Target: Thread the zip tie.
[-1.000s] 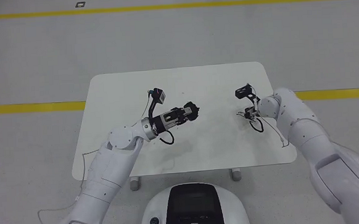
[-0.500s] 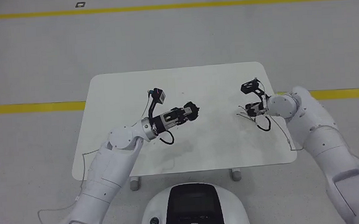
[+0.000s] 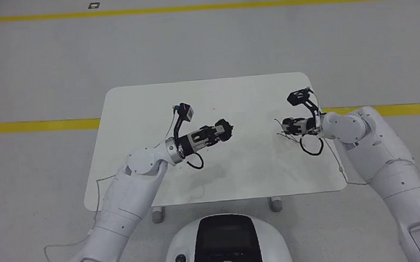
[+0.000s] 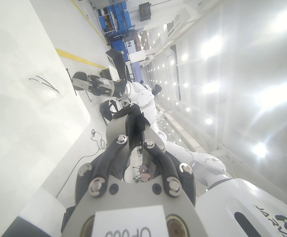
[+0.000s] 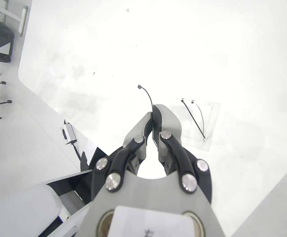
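Black thin plastic zip tie (image 5: 149, 97), pinched in the right gripper (image 5: 153, 113), may flex and miss; the left gripper (image 4: 134, 116), at its nine o'clock, is closed (contents unclear).

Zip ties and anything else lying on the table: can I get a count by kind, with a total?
Black zip ties: 3 (held zip tie pinched in the right gripper; loose zip ties lying on the sheet)
Clear plastic sheet: 1, flat on the table
Total: 4 things
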You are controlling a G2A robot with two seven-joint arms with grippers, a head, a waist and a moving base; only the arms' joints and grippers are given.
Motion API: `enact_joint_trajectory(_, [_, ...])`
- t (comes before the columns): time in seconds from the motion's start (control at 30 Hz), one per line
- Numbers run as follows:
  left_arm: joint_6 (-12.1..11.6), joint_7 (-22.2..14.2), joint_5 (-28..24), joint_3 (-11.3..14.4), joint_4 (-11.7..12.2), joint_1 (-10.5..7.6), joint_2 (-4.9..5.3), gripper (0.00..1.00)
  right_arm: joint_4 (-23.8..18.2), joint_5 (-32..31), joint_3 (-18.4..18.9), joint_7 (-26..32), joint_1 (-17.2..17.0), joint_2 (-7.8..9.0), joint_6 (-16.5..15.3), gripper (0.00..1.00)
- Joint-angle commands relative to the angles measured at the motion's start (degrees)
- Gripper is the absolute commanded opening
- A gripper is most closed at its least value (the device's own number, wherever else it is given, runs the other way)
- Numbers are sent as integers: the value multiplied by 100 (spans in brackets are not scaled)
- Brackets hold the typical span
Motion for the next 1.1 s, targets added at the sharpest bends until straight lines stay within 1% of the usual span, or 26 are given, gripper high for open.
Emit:
enact_joint_trajectory(0.0, [19, 82, -19, 6, -13, 23, -2, 0, -220, 428, 16, -213, -117, -14, 0, 0])
enact_joint_trajectory(0.03, [78, 177, -122, 51, -62, 79, -10, 0, -393, 716, 99, -373, -223, 6, 0, 0])
enact_joint_trajectory(0.07, [120, 186, -158, 97, -78, 104, -13, 0, -527, 865, 187, -554, -306, 30, 0, 0])
enact_joint_trajectory(0.13, [153, 319, -120, 191, -49, 120, -24, 0, -887, 1072, 323, -986, -541, 81, 0, 0])
enact_joint_trajectory(0.17, [167, 415, -136, 268, -28, 112, -40, 0, -1129, 1244, 383, -1219, -716, 114, 0, 0])
enact_joint_trajectory(0.2, [167, 501, -171, 328, 2, 99, -55, 0, -1339, 1410, 416, -1338, -835, 138, 0, 0])
enact_joint_trajectory(0.27, [143, 698, -245, 472, 95, 37, -98, 0, -1722, 1540, 486, -1719, -1093, 198, 0, 0])
enact_joint_trajectory(0.3, [128, 762, -279, 531, 140, 6, -116, 0, -1880, 1592, 499, -1878, -1173, 219, 0, 0])
enact_joint_trajectory(0.37, [66, 897, -306, 661, 253, -74, -154, 0, -2129, 1632, 495, -2375, -1369, 260, 0, 0])
enact_joint_trajectory(0.43, [6, 1019, -337, 738, 344, -118, -180, 0, -2215, 1719, 458, -2533, -1462, 295, 0, 0])
enact_joint_trajectory(0.5, [0, 1206, 10, 788, 378, -202, -182, 0, -2222, 1700, 421, -2504, -1469, 307, 0, 0])
enact_joint_trajectory(0.77, [0, 1206, 10, 788, 378, -202, -182, 0, -2240, 1736, 425, -2561, -1485, 301, 0, 0])
enact_joint_trajectory(0.8, [12, 1263, -19, 789, 364, -175, -183, 0, -2328, 1832, 437, -2714, -1518, 289, 0, 0])
enact_joint_trajectory(0.87, [0, 1356, -68, 813, 326, -64, -181, 0, -2510, 2052, 479, -3108, -1660, 268, 0, 0])
enact_joint_trajectory(0.93, [0, 1400, -132, 829, 323, 18, -181, 0, -2754, 2036, 497, -3552, -1863, 263, 0, 0])
enact_joint_trajectory(1.07, [0, 1401, -169, 894, 351, 65, -198, 0, -2999, 1919, 460, -4349, -2213, 262, 0, 0])
